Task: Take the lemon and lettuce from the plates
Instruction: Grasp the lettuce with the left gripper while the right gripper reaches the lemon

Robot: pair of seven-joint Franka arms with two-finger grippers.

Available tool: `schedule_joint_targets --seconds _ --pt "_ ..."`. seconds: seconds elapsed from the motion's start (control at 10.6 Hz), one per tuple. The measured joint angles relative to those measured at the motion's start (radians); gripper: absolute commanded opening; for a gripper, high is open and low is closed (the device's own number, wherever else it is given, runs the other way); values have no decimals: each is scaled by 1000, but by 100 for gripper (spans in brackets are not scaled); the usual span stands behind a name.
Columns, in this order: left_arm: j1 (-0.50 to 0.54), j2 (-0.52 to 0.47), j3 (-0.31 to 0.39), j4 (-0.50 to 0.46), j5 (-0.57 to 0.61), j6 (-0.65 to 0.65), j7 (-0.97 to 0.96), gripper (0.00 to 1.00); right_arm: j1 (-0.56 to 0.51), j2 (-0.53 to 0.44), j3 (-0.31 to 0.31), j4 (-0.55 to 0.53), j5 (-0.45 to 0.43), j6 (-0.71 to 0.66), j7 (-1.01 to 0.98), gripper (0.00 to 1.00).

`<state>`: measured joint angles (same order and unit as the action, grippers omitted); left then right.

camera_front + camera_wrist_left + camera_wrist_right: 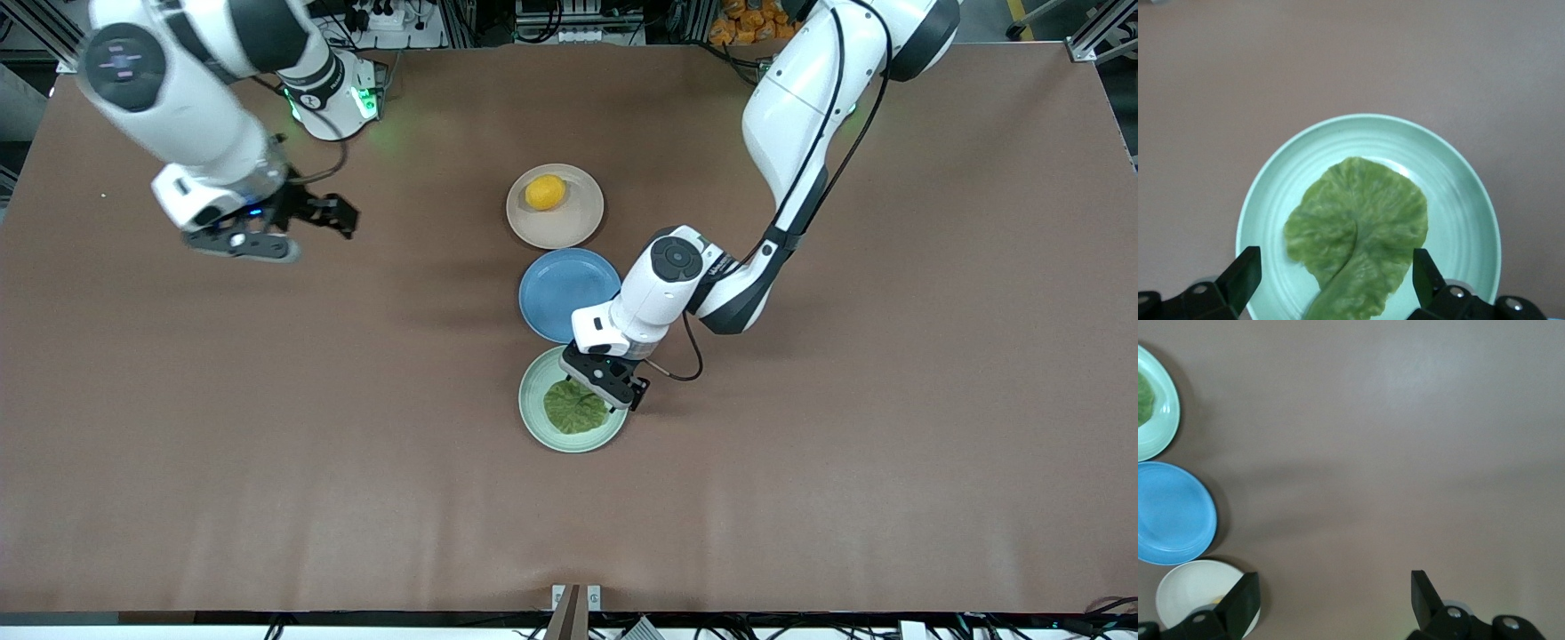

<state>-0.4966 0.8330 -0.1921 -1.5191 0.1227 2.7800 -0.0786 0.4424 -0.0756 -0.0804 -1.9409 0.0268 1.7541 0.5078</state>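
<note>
Both Franka arms are glossy white with dark grey joint caps, black cables along the links, green base lights and black two-finger grippers.

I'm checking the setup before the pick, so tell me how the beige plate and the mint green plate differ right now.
The beige plate holds the lemon, a small yellow fruit near its middle; the mint green plate holds the lettuce, a flat crinkled leaf covering much of it. The beige plate lies farther from the front camera, the green one nearer. The open left gripper hangs over the green plate; no gripper is over the beige one. Both are round and similar in size.
</note>
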Motion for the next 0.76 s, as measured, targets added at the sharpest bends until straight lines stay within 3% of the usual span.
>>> schedule_joint_targets --seconds 0.28,0.57,0.66,0.76 --pt "-12 41 0 0 0 12 0 100 133 1 6 -24 13 5 208 100" --pt "-32 62 16 0 0 15 0 100 163 1 6 -75 61 32 300 100" --pt "-45 67 34 1 0 15 0 81 186 2 5 -101 68 68 354 100" --pt "-60 70 52 1 0 16 0 55 217 2 5 -127 69 114 416 100"
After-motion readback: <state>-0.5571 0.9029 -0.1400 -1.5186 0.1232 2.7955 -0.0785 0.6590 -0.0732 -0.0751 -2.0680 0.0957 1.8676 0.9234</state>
